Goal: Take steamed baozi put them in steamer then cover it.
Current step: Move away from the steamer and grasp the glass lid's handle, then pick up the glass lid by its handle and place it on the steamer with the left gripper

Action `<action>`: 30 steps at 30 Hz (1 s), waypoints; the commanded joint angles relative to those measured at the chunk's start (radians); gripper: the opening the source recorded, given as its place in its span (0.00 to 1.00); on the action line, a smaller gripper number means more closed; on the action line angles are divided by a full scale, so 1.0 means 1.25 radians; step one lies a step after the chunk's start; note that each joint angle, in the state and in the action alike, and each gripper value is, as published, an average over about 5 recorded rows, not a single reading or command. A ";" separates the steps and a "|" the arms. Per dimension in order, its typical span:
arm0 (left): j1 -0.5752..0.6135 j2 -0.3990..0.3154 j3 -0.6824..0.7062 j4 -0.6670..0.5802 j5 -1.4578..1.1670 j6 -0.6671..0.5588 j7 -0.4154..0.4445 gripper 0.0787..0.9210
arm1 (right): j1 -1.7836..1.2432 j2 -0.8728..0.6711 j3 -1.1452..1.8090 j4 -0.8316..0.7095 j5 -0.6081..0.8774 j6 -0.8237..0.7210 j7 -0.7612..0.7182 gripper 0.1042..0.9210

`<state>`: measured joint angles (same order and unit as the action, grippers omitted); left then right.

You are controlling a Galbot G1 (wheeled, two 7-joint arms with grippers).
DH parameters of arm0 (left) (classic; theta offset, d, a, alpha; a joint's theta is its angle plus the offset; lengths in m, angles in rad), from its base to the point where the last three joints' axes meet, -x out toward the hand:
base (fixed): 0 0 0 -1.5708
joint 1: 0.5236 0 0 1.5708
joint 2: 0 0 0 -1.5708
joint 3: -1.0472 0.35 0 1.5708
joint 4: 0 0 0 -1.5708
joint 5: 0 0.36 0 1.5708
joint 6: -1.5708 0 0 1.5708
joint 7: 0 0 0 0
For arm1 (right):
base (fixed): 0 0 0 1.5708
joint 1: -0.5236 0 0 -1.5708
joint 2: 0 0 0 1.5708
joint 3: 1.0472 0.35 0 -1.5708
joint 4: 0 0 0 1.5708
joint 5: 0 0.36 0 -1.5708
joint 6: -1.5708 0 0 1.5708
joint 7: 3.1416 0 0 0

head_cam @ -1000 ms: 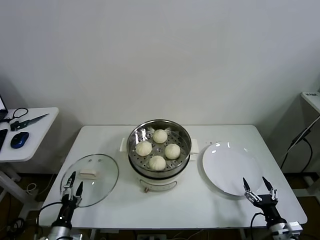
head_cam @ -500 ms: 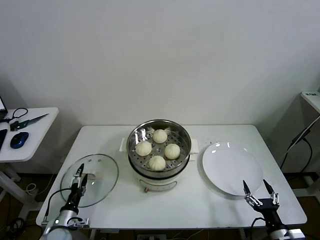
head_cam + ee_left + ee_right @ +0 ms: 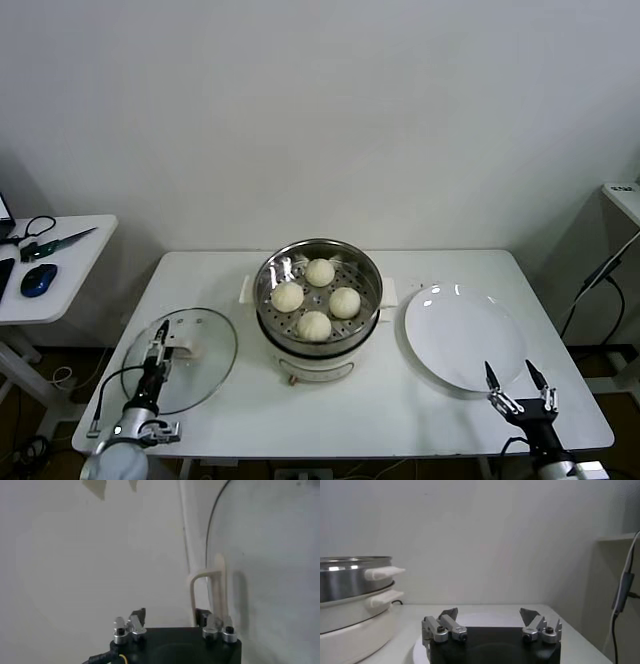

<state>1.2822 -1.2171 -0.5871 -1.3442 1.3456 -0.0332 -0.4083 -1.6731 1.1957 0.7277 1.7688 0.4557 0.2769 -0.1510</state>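
All four small cream-white dough buns [image 3: 317, 298] sit in the round shiny steel steamer [image 3: 318, 342] mid-desk, so only covering is left: the open left gripper [image 3: 157, 344] hovers at the clear glass lid [image 3: 205, 352] near the left edge, while the open right gripper [image 3: 518, 386] waits near the front right corner.

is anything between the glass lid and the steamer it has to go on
Nothing visible. The cover lies flat on the table to the left of the steamer, with only bare tabletop between them. The left gripper is over the lid beside its handle.
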 commanded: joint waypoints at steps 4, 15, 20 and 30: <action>-0.025 0.002 0.003 0.024 0.003 0.001 -0.001 0.53 | 0.007 0.005 -0.003 0.003 -0.011 -0.005 0.003 0.88; -0.010 -0.028 0.003 0.027 0.001 0.009 -0.003 0.15 | 0.018 0.008 -0.007 0.012 -0.014 -0.017 0.010 0.88; -0.009 -0.028 -0.005 0.001 -0.042 0.014 0.007 0.07 | 0.020 0.007 -0.008 0.019 -0.014 -0.024 0.012 0.88; 0.025 0.045 -0.013 -0.234 -0.260 0.091 0.127 0.07 | 0.026 0.012 -0.019 0.021 -0.042 -0.028 0.023 0.88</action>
<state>1.3190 -1.1322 -0.6145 -1.6450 1.0484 0.1258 -0.2191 -1.6451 1.2085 0.7111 1.7970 0.4230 0.2445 -0.1267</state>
